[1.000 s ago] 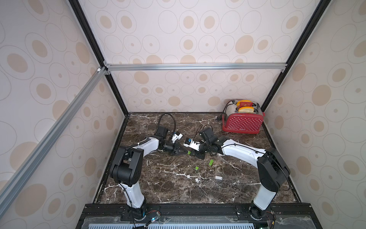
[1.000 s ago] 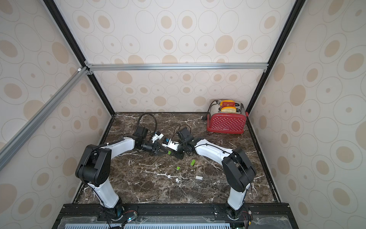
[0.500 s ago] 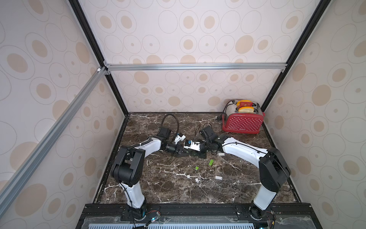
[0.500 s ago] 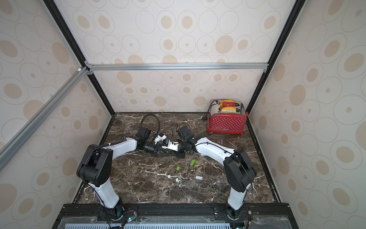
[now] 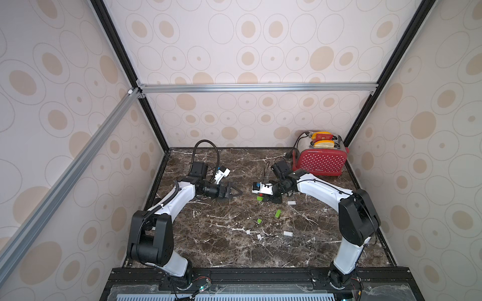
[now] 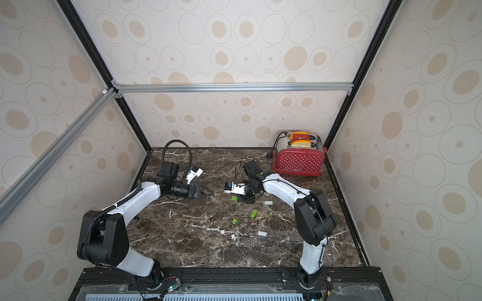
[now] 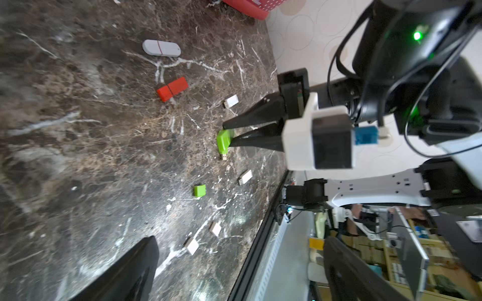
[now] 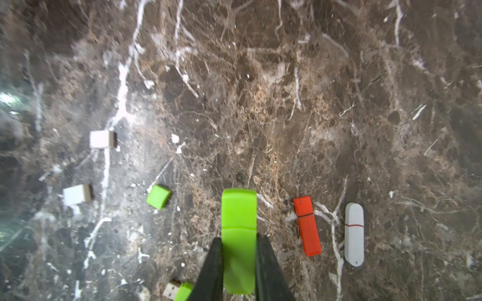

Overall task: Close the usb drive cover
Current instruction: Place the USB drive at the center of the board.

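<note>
A bright green USB drive (image 8: 238, 234) sits between the fingers of my right gripper (image 8: 239, 238), which is shut on its body. Its green cover (image 8: 238, 207) is seated on the end that sticks out, with only a thin seam showing. In both top views the drive (image 5: 259, 198) hangs low over the marble near the table's middle. My left gripper (image 5: 236, 192) is a short way to its left, open and holding nothing. In the left wrist view its fingers (image 7: 125, 271) stand wide apart, and the drive (image 7: 223, 139) shows beyond them.
Beside the held drive, a red capped drive (image 8: 307, 225) and a white capped drive (image 8: 354, 233) lie on the marble. A loose green cap (image 8: 158, 196), an uncapped green drive (image 8: 180, 290) and white caps (image 8: 101, 139) lie nearer the front. A red toaster (image 5: 320, 161) stands at the back right.
My left gripper has opened from shut and drawn back to the left, away from the right gripper. The green drive stays in the right gripper.
</note>
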`<state>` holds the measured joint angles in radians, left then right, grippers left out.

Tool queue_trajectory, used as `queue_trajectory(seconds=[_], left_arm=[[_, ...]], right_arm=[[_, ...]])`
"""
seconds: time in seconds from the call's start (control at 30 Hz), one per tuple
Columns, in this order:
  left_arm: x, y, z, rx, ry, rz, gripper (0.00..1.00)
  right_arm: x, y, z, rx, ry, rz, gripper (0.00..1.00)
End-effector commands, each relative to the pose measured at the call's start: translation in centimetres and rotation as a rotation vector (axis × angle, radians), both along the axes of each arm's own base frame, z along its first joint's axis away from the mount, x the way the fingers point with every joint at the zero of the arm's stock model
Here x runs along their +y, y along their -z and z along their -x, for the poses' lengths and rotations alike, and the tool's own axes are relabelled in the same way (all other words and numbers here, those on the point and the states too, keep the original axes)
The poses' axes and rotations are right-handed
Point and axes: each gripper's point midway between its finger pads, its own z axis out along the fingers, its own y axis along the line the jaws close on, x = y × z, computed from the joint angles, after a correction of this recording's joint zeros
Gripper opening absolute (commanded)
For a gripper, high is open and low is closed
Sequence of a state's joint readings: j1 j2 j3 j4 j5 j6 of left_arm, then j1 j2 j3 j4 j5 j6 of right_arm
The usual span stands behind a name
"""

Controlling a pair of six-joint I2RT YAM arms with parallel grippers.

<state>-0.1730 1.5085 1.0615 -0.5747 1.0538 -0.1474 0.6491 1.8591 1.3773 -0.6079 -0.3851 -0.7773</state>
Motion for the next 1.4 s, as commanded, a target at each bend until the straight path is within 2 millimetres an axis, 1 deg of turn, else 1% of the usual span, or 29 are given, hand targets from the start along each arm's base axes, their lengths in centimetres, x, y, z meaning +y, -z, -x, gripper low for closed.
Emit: queue_trajectory(seconds=[0.0,0.13,0.23,0.33,0.43,0.5,0.63,0.7,0.77,0.87,0.93,1.03,1.13,1.2,1.27,1.3,1.37], left_arm=[[2.0,1.6,1.1,-0.106,0.024,-0.176,0.99],[3.0,2.0,1.4,-0.188,0.034,-0.252,0.99],[3.3,2.3,1.7,-0.207,0.046,-0.276,0.99],[3.5,2.6,1.7,-0.217,0.052,-0.292,0.99],[3.7,2.7,1.6,-0.225,0.051,-0.311,0.99],[3.8,2.7,1.6,-0.231,0.054,-0.315,0.99],[3.8,2.8,1.7,-0.235,0.055,-0.317,0.99],[3.8,2.8,1.8,-0.238,0.059,-0.318,0.99],[3.8,2.8,1.7,-0.242,0.060,-0.320,0.99],[3.7,2.7,1.7,-0.247,0.062,-0.322,0.99],[3.8,2.8,1.6,-0.248,0.062,-0.324,0.99],[3.8,2.8,1.5,-0.250,0.061,-0.327,0.99],[3.7,2.9,1.4,-0.247,0.064,-0.326,0.99],[3.8,3.0,1.3,-0.246,0.063,-0.332,0.99],[3.9,3.1,1.1,-0.245,0.061,-0.340,0.99],[3.9,3.1,1.1,-0.244,0.060,-0.341,0.99],[3.9,3.2,1.0,-0.240,0.060,-0.341,0.99]], right_arm=[[-1.3,2.7,-0.2,0.033,-0.027,0.118,0.00],[-2.0,4.7,-0.8,0.032,-0.019,0.185,0.00],[-2.3,5.6,-1.3,0.023,-0.009,0.212,0.00],[-2.3,6.4,-1.1,0.039,-0.012,0.217,0.00],[-2.6,7.5,-1.1,0.048,-0.005,0.239,0.02],[-2.7,8.2,-1.3,0.047,0.004,0.254,0.07],[-2.7,8.6,-1.5,0.051,0.010,0.258,0.18],[-2.6,8.2,-1.4,0.052,0.010,0.249,0.30],[-2.4,7.2,-1.6,0.036,0.022,0.233,0.45],[-2.4,5.0,-1.8,0.005,0.047,0.202,0.56],[-2.2,3.2,-1.6,-0.007,0.070,0.167,0.60],[-2.0,0.5,-0.9,-0.002,0.143,0.084,0.64],[-1.4,-1.6,0.8,0.013,0.227,-0.018,0.68],[-1.5,-1.9,2.3,0.055,0.280,-0.022,0.69],[-1.6,-1.3,3.2,0.066,0.386,0.002,0.69],[-1.3,-1.1,3.9,0.074,0.409,0.003,0.69],[-0.2,-0.5,5.8,0.088,0.418,-0.016,0.70]])
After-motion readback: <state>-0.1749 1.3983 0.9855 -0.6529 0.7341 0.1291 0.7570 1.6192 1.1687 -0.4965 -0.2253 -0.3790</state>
